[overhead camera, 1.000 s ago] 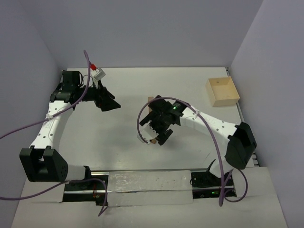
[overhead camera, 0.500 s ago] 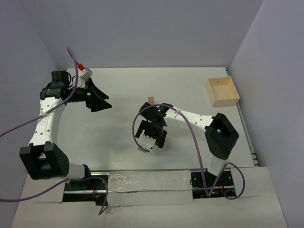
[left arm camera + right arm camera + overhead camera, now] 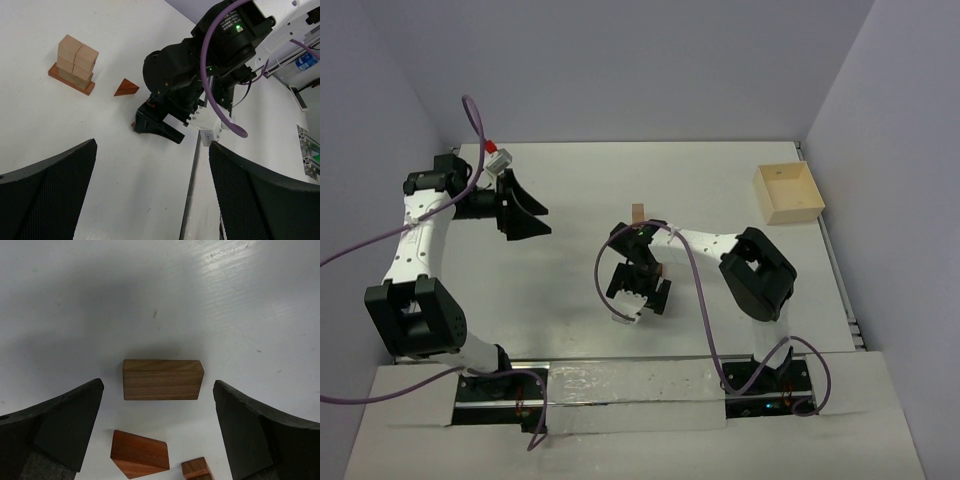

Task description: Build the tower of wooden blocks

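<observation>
Your right gripper [image 3: 640,292] hangs spread wide, 1 finger off each end of the dark bar [image 3: 162,379], likely squaring up to pinch it lengthwise. The part-built tower [image 3: 74,64] stands near, beyond the wedge [image 3: 126,88]. Your left gripper [image 3: 542,220], also spread and empty, sits well clear.

At nine o'clock in the overhead view we see the left arm [image 3: 412,255]: white links, black joints and a red-and-white plug [image 3: 496,153]. The right arm [image 3: 705,240], at four o'clock, matches it, with a looping purple cable [image 3: 204,70] and a green light [image 3: 236,27]. The left gripper [image 3: 542,220] has black, mesh-textured fingers [image 3: 45,200].
</observation>
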Available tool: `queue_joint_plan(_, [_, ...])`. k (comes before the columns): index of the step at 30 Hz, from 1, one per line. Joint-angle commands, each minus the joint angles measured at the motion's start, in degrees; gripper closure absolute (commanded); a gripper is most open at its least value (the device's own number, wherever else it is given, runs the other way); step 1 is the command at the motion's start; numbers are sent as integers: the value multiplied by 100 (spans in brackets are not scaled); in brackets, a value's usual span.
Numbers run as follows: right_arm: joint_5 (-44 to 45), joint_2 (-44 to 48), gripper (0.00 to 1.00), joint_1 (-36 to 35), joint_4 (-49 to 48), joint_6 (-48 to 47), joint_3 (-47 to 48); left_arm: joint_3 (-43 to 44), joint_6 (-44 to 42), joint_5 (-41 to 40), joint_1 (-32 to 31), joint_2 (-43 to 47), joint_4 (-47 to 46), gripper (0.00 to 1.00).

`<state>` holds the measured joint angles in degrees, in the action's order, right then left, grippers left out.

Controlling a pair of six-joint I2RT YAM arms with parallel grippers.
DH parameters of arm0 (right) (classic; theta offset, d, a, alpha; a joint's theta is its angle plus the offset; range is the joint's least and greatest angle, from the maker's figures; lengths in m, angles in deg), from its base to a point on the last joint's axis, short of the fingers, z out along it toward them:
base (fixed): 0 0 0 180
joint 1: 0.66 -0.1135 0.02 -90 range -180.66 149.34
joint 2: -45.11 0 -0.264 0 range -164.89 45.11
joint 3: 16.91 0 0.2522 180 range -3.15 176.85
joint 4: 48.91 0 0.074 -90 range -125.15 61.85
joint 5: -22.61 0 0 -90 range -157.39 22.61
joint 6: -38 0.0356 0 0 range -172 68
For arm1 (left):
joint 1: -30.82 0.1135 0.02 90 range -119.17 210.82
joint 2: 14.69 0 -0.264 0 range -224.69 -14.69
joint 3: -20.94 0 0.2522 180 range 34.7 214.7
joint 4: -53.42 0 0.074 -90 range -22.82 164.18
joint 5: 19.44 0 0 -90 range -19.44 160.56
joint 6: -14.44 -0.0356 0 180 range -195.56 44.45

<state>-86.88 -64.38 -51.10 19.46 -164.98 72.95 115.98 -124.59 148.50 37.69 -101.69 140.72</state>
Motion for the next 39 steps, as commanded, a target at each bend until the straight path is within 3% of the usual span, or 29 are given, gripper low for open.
queue_joint_plan(1, [43, -133, 2, 129, 172, -189, 270, -114, 102, 142, 34, 356, -352, 1])
queue_joint_plan(8, [126, -390, 2, 260, 168, -190, 450, -421, 699, -78, 31, 649, -1142, 1])
queue_joint_plan(35, [-344, -451, 10, 246, 437, -6, 396, -377, 720, -270, -18, 667, -1227, 1])
queue_joint_plan(39, [-367, -538, 18, 246, 466, 59, 506, -361, 749, -279, -34, 660, -1228, 1])
